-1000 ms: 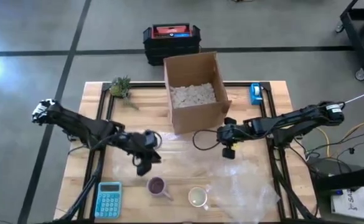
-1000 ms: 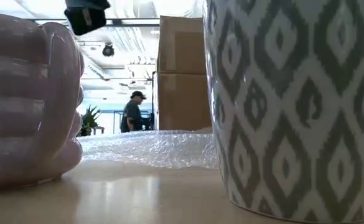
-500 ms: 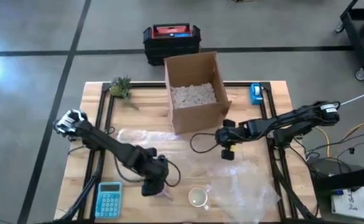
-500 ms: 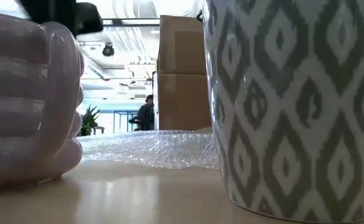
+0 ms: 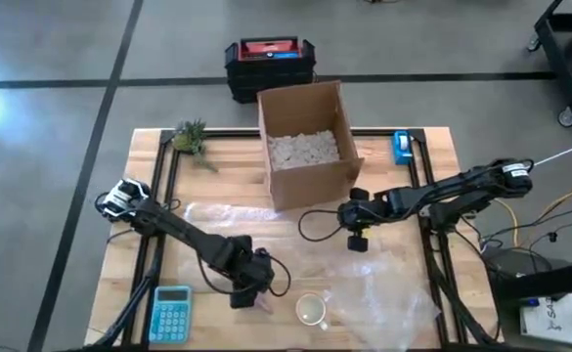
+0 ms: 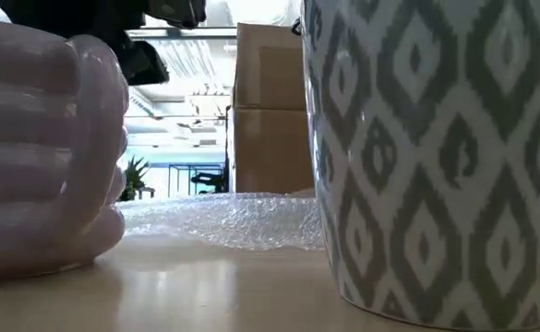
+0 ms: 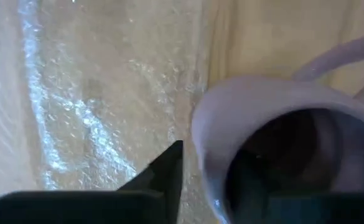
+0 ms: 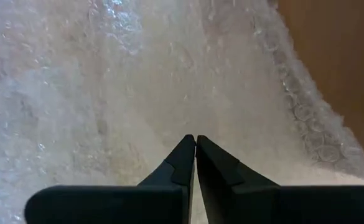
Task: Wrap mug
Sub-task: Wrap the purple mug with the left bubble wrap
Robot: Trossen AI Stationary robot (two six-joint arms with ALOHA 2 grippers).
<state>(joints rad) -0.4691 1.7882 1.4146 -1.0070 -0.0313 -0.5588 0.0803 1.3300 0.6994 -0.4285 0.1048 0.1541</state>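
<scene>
**Gripping the pink mug by its rim**

The left gripper (image 5: 251,289) sits at the pink mug (image 7: 281,149) near the table's front edge, one finger (image 7: 160,177) outside the wall, the other seemingly inside. Next it must carry the mug onto the bubble wrap (image 5: 374,284). The right gripper (image 8: 195,152), fingers pressed together, hangs over the wrap. Whether the left fingers clamp is hidden.

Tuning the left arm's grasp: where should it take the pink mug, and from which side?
Pinch the pink mug at its rim wall, from straight above. It stands upright, mouth open, with the handle off to one side; the left gripper is already over it, one finger outside the rim.
</scene>
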